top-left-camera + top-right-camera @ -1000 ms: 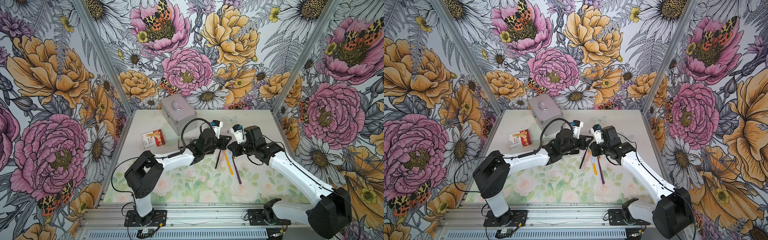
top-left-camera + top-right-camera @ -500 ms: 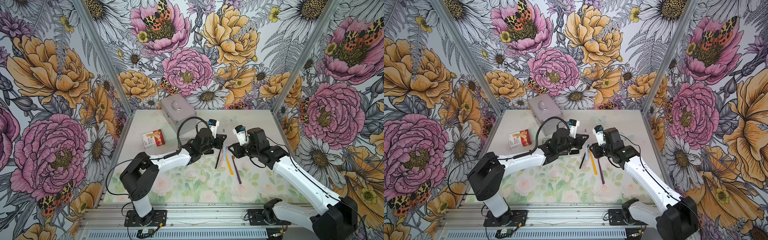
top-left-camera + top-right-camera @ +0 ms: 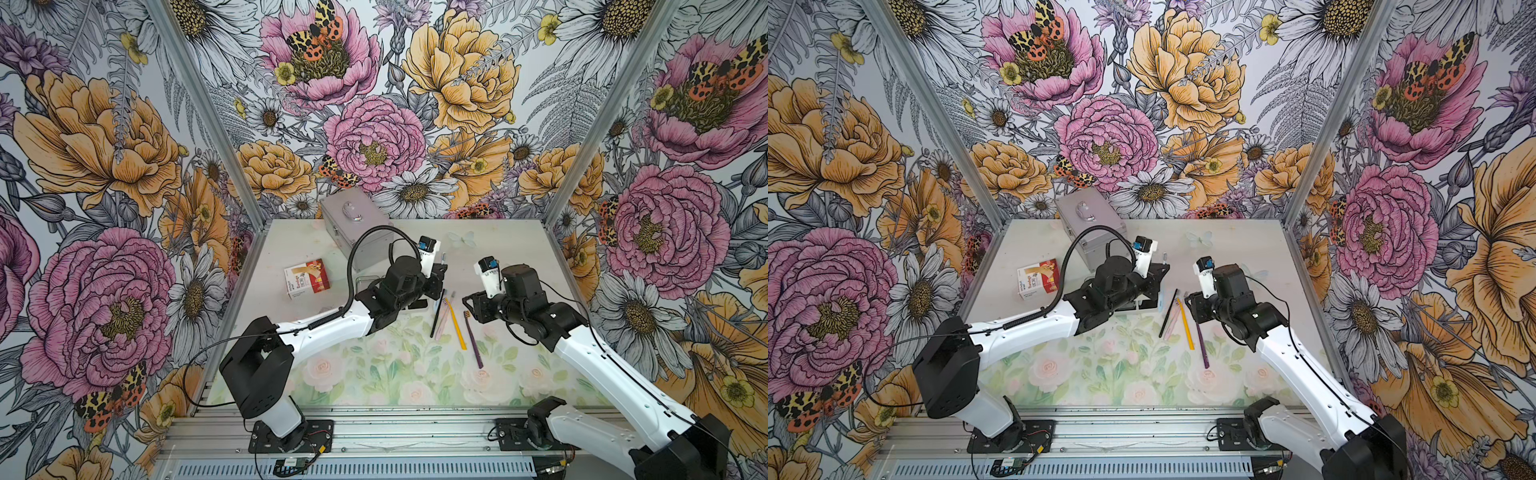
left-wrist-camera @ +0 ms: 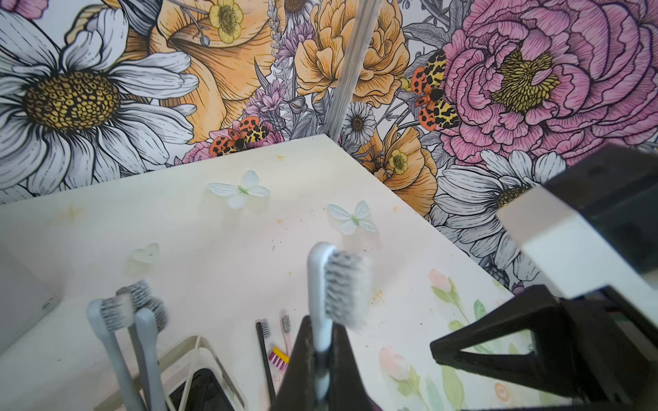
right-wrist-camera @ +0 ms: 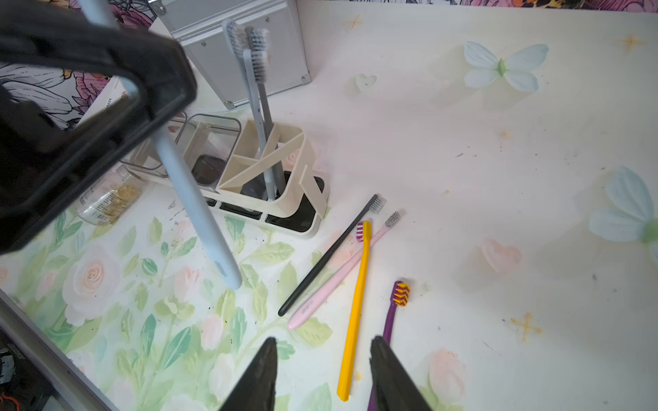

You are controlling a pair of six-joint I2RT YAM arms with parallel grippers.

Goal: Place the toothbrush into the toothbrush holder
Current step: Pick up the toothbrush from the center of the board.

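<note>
Hidden: toothbrush holder (image 5: pixel 308 160) largely covered by the left arm (image 3: pixel 332 328) in both top views.
Grip: left hand (image 4: pixel 322 332) clamped on the toothbrush (image 5: pixel 190 199) handle, head up, tail free beside the holder, outside its compartments.
Free hand: right hand (image 5: pixel 322 343) parted, empty, nearer the desk's (image 5: pixel 463 142) right edge.
Appearance: pale blue-grey handle, grey bristles.
Holder: mid-desk, before the silver case (image 3: pixel 353 224); three grey brushes (image 5: pixel 258 53) inside.
</note>
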